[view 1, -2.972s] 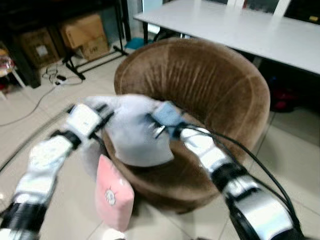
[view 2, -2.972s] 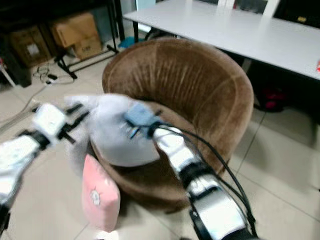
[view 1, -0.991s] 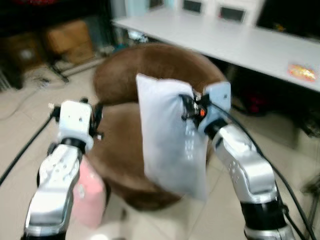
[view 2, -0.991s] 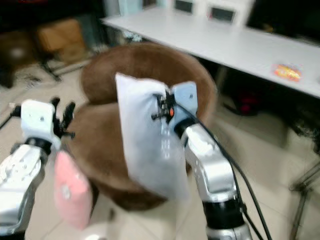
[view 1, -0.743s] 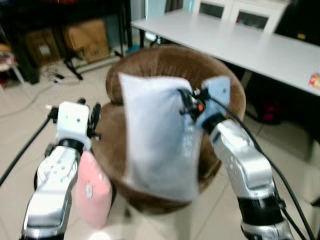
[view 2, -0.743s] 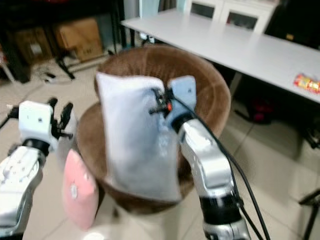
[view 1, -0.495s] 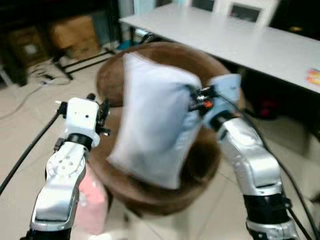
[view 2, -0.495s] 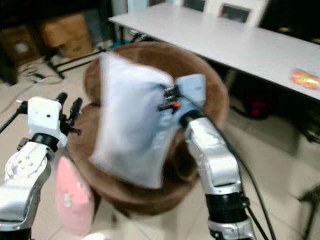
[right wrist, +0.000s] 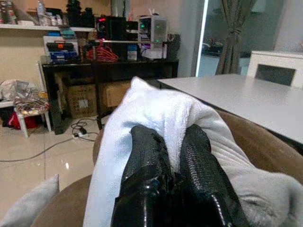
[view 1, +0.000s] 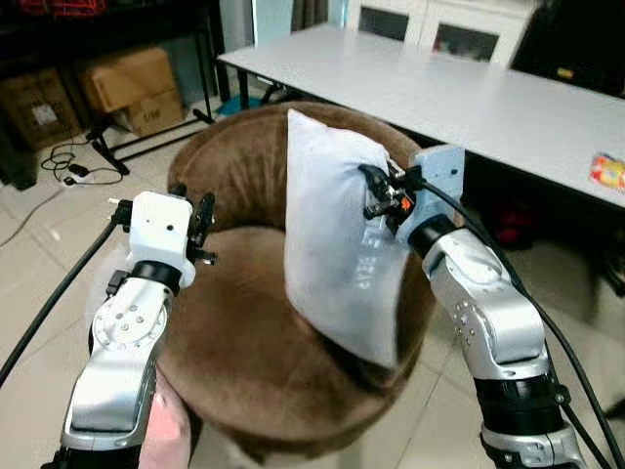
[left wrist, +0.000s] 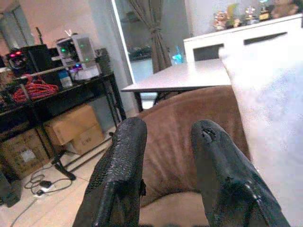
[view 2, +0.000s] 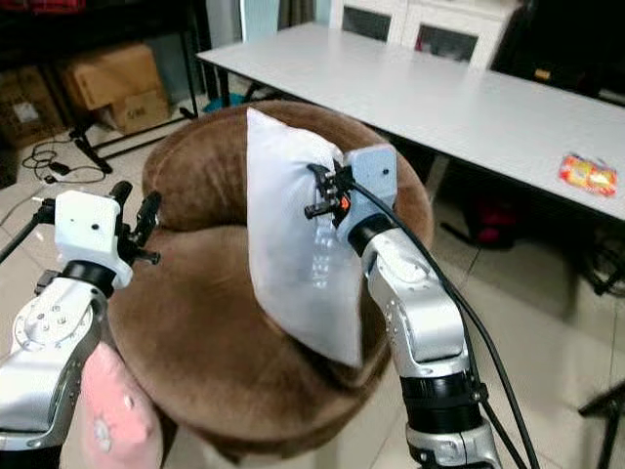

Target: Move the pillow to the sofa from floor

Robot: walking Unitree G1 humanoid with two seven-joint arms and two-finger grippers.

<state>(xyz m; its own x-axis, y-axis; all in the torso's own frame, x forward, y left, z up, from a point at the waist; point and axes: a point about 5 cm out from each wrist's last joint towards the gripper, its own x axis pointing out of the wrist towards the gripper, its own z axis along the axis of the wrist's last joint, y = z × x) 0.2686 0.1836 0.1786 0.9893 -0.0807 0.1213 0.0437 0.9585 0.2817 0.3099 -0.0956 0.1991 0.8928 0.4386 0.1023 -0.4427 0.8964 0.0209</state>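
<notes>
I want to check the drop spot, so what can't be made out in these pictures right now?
- Right hand: fingertips buried in the white fabric pillow, head views.
- Brown velvet round sofa: right seat side hidden behind the pillow.
- Pink cushion: cut off by the bottom edge.
- Left hand: nearly edge-on; fingers clearer in its wrist view.

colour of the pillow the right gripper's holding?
White, with raised lettering: the pillow pinched by the right gripper, clearest in the right eye view.
</notes>
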